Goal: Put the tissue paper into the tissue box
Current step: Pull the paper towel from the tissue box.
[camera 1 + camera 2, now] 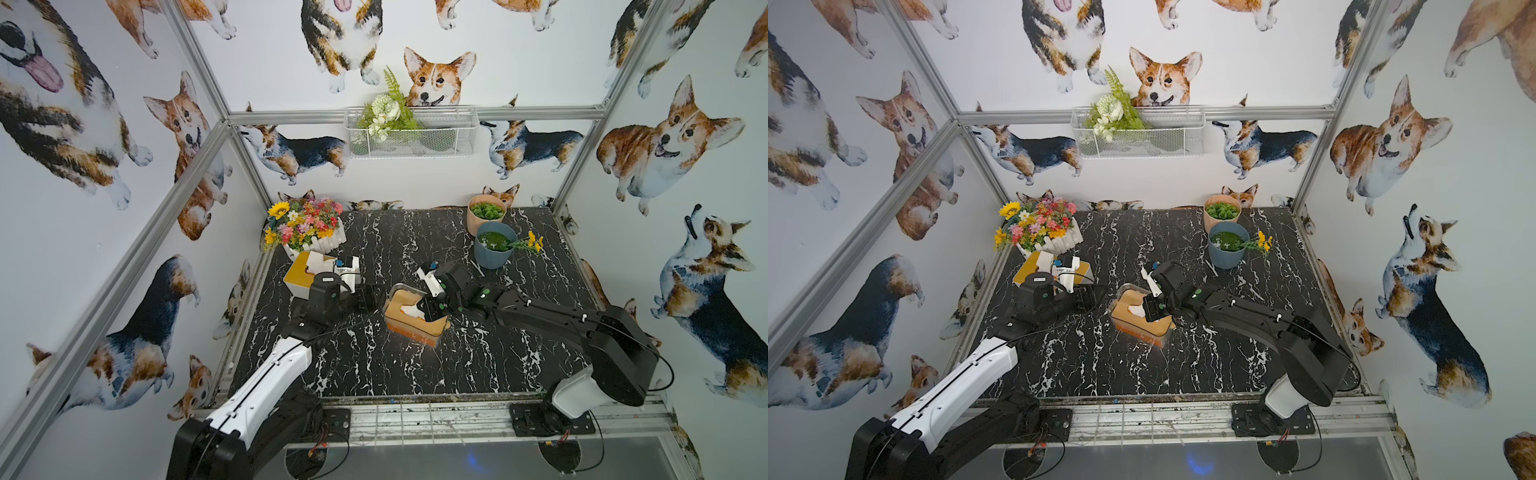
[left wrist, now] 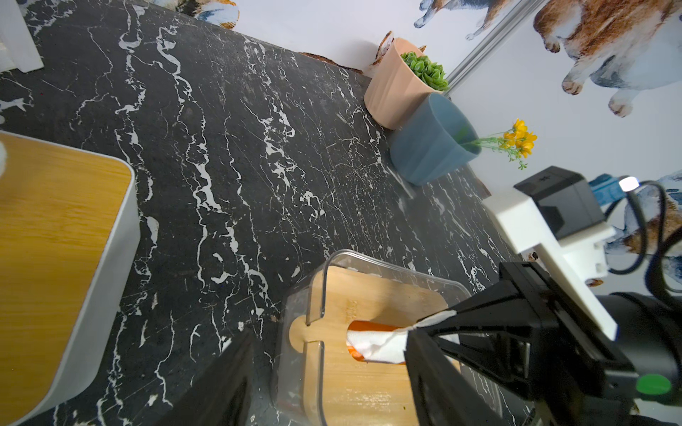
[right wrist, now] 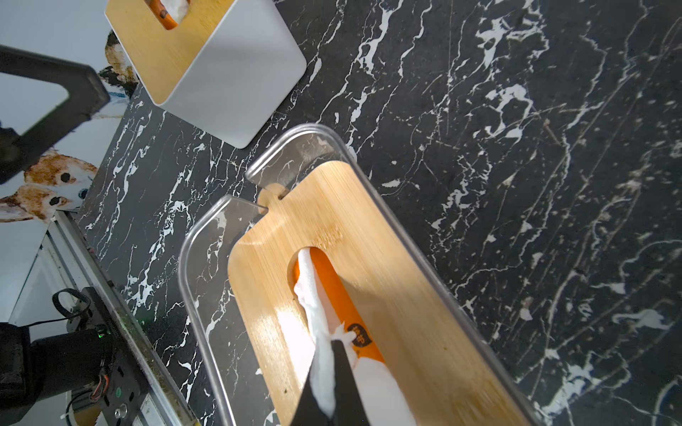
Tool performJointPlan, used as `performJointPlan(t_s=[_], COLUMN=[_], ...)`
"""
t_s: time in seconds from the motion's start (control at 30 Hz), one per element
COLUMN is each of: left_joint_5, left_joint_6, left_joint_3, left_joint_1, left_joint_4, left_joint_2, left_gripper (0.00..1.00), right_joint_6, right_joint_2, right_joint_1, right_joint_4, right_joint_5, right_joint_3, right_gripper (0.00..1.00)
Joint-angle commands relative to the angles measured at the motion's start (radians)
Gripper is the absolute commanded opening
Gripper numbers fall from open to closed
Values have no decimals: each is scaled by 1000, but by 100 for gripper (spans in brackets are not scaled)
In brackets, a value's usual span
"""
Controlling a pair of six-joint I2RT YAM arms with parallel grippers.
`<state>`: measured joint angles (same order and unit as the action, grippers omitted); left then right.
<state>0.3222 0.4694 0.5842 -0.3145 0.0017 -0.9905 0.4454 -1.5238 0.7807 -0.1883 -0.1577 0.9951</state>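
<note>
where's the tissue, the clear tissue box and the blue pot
tissue (image 3: 312, 295), right wrist view, the strip over the slot
clear tissue box (image 3: 387, 265), right wrist view, bare bamboo lid
blue pot (image 1: 492, 257), a top view, outer wall

A clear tissue box (image 3: 398, 265) with a wooden lid sits near the middle of the table (image 1: 415, 374), askew to its edges. White tissue paper (image 3: 313, 295) sticks up, twisted, through the lid's slot.

Both top views look steeply down over the whole table (image 1: 415, 365); each wrist view sits close beside the clear tissue box (image 2: 369, 295), seen by all four.
</note>
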Motion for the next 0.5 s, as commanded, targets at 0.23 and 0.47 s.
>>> performJointPlan(t_s=[0.23,0.47], left_joint_5=[57,158], left_joint_6=[28,43], left_joint_3=[5,32], left_joint_1=[1,1], left_joint_4=[39,44], left_joint_2=[-26,-116], left_gripper=[69,79], right_joint_6=[35,76], right_joint_2=[91,249], right_joint_1=[2,0], right_joint_4=[47,15], right_joint_5=[0,53], right_joint_3=[-10,-71], right_gripper=[46,79])
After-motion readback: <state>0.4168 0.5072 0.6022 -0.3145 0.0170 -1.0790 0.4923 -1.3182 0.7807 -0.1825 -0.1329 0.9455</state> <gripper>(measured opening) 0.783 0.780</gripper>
